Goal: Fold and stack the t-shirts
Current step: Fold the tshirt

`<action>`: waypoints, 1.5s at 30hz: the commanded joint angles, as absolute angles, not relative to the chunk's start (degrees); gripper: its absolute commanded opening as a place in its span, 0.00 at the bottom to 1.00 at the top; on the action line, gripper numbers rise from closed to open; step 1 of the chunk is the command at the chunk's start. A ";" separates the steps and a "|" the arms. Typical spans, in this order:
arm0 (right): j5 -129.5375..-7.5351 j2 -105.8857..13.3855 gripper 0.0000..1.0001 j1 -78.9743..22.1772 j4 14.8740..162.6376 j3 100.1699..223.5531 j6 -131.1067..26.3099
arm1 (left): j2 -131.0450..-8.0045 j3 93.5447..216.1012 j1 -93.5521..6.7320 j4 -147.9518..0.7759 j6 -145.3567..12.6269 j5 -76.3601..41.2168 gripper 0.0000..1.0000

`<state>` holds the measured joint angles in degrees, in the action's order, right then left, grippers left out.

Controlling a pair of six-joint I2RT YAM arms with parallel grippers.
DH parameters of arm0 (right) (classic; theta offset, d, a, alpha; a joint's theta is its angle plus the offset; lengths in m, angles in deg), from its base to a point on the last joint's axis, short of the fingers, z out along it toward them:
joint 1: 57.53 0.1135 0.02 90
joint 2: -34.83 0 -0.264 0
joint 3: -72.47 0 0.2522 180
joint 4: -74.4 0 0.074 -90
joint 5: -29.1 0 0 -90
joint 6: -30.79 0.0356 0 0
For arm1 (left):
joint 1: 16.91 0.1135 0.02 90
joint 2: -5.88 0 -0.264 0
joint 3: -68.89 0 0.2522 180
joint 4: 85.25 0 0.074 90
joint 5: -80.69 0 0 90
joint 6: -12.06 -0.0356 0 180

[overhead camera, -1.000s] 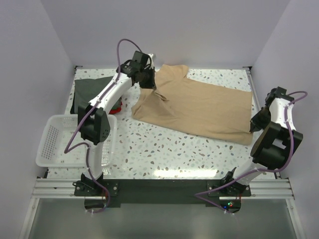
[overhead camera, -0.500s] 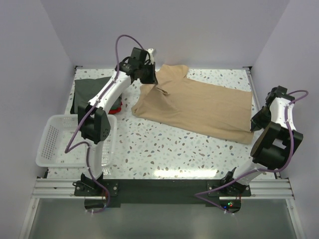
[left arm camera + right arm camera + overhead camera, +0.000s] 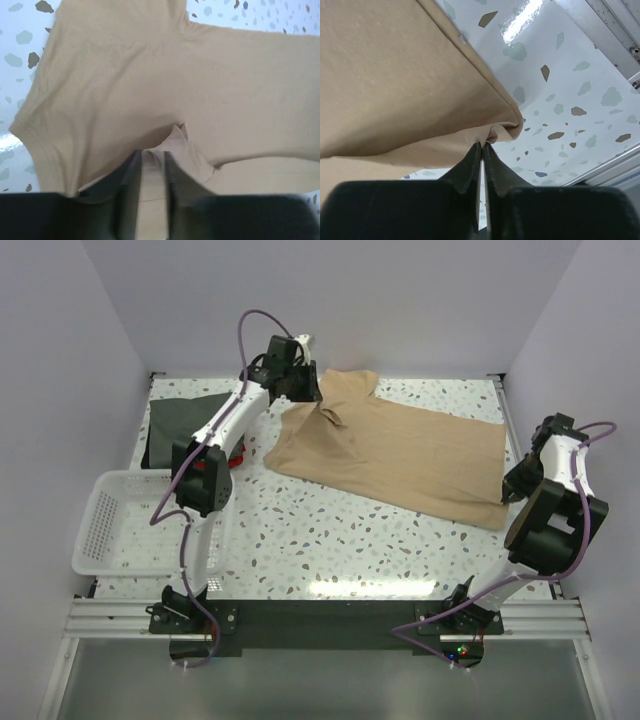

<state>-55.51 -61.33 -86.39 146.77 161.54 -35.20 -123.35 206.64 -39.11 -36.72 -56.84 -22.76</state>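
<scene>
The tan t-shirt [image 3: 400, 455] lies spread across the back right of the table. My left gripper [image 3: 305, 392] is opening on a fold of its cloth near the shoulder at the far left; the left wrist view shows the tan cloth [image 3: 175, 90] between the fingers [image 3: 129, 175]. My right gripper [image 3: 508, 495] is shut on the tan shirt's bottom corner [image 3: 495, 131] at the right edge. A dark grey-green t-shirt [image 3: 185, 425] lies folded at the back left, with a red t-shirt [image 3: 236, 455] showing as a thin edge under it.
A white plastic mesh basket [image 3: 110, 525] stands at the front left, next to the left arm. The enclosure walls close in on the left, back and right. A metal rail [image 3: 520, 615] runs along the near edge.
My left gripper has moved a little back and right with the shoulder fold, pulling that part of the tan shirt up. The right gripper has stayed in place.
</scene>
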 commanded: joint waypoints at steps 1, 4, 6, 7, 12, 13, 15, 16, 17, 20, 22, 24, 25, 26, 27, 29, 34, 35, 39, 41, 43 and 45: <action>-54.83 -60.97 0.12 -86.18 144.33 163.49 -34.60 | -124.81 209.13 -37.92 -43.87 -55.89 -20.30 0.37; -57.37 -59.31 0.57 -86.09 142.22 162.17 -35.04 | -124.29 208.17 -37.83 -45.64 -54.92 -18.19 0.69; -57.99 -58.43 0.69 -85.39 141.16 161.64 -35.39 | -122.18 205.01 -37.83 -46.61 -54.83 -17.84 0.72; -57.99 -57.64 0.71 -84.86 140.90 161.46 -35.66 | -121.31 203.34 -37.83 -47.48 -55.26 -17.84 0.73; -53.61 -55.79 0.74 -76.26 140.63 161.73 -36.98 | -115.77 189.05 -37.74 -48.02 -56.06 -17.83 0.74; -52.47 -55.52 0.74 -74.59 140.37 161.46 -36.63 | -114.98 186.65 -37.83 -49.06 -55.54 -18.10 0.74; -52.72 -54.39 0.74 -70.46 138.27 159.98 -35.49 | -112.70 179.82 -37.83 -52.04 -54.40 -19.15 0.74; -54.37 -54.29 0.75 -69.49 137.21 159.10 -35.05 | -112.07 177.69 -37.83 -53.02 -53.95 -19.50 0.74; -55.35 -54.38 0.75 -68.35 136.33 158.39 -34.61 | -111.63 174.36 -37.83 -53.98 -53.60 -19.94 0.75; -58.77 -56.83 0.75 -67.29 134.22 156.28 -33.64 | -111.28 170.56 -37.83 -55.93 -52.72 -20.38 0.75; -60.27 -59.73 0.75 -66.93 132.55 154.61 -33.90 | -111.80 169.50 -37.74 -55.14 -52.55 -20.12 0.75; -60.81 -61.75 0.75 -66.75 131.67 153.03 -33.99 | -111.46 166.86 -37.83 -55.40 -52.46 -19.33 0.75; -60.81 -63.15 0.75 -66.75 131.32 152.50 -34.16 | -111.28 165.81 -37.83 -55.84 -52.46 -18.98 0.75; -60.81 -63.60 0.75 -66.75 130.97 151.80 -34.25 | -110.84 164.06 -37.83 -55.93 -52.46 -18.37 0.75; -60.72 -64.04 0.75 -66.75 130.88 150.92 -34.25 | -110.58 163.34 -37.83 -55.75 -52.63 -18.02 0.76; -60.81 -65.01 0.75 -66.75 130.70 150.21 -34.78 | -109.53 161.24 -37.74 -55.05 -52.81 -16.88 0.76; -60.63 -67.56 0.75 -66.75 133.77 149.33 -35.22 | -105.48 155.09 -37.92 -55.84 -52.11 -16.34 0.76; -60.11 -68.52 0.75 -66.84 134.91 149.51 -35.13 | -104.00 153.16 -37.83 -55.84 -51.93 -16.25 0.76; -60.72 -68.71 0.77 -67.45 140.09 148.29 -35.57 | -99.60 147.62 -38.00 -55.66 -50.44 -16.17 0.76; -62.02 -67.57 0.78 -69.46 140.63 146.36 -35.13 | -96.36 143.59 -38.35 -56.01 -49.65 -16.60 0.76; -63.79 -65.11 0.77 -71.49 140.72 143.10 -35.13 | -94.24 140.94 -39.58 -56.10 -48.42 -16.96 0.76; -64.06 -63.09 0.77 -73.87 141.68 140.82 -35.65 | -90.98 137.68 -40.90 -56.10 -47.63 -16.96 0.76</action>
